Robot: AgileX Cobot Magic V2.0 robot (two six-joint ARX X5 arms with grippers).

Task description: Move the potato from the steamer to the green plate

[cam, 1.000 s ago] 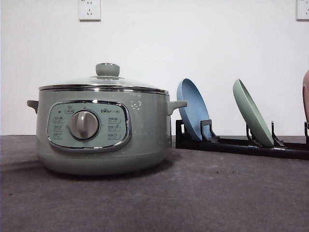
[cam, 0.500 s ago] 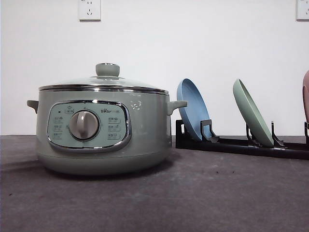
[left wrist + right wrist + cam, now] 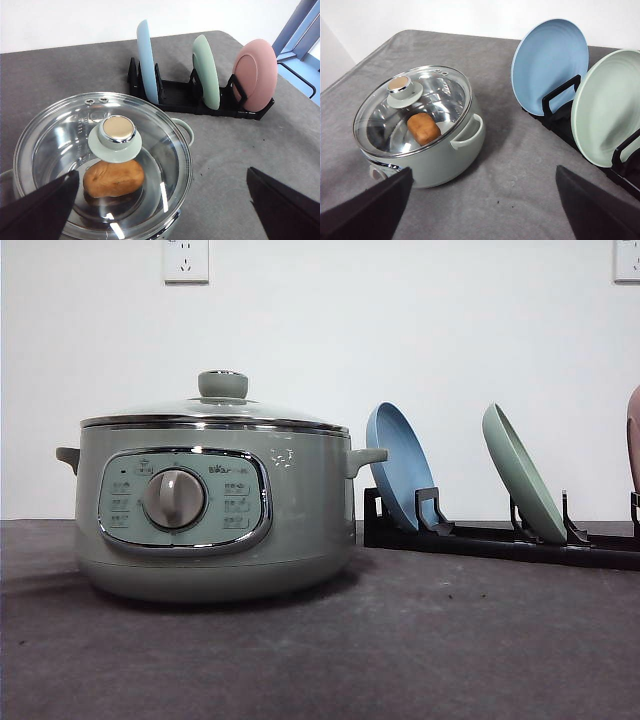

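Observation:
The steamer [image 3: 210, 510] stands on the left of the grey table with its glass lid [image 3: 102, 160] on. Through the lid I see the orange-brown potato [image 3: 113, 178] lying on the pot's floor, also clear in the right wrist view as the potato [image 3: 423, 128]. The green plate [image 3: 523, 475] stands on edge in a black rack [image 3: 500, 538], right of a blue plate [image 3: 400, 465]. My left gripper [image 3: 163, 171] hovers open above the lid, its fingers [image 3: 40, 210] wide apart. Open too, the right gripper [image 3: 484, 170] hangs over the table between the steamer [image 3: 435, 150] and the green plate [image 3: 607, 107].
A pink plate [image 3: 255, 75] stands in the rack's last slot, beyond the green plate [image 3: 206, 71]. The lid's round knob [image 3: 118, 137] sits right above the potato. The steamer's side handle [image 3: 470, 132] juts toward the rack. Bare grey table [image 3: 450, 640] lies in front.

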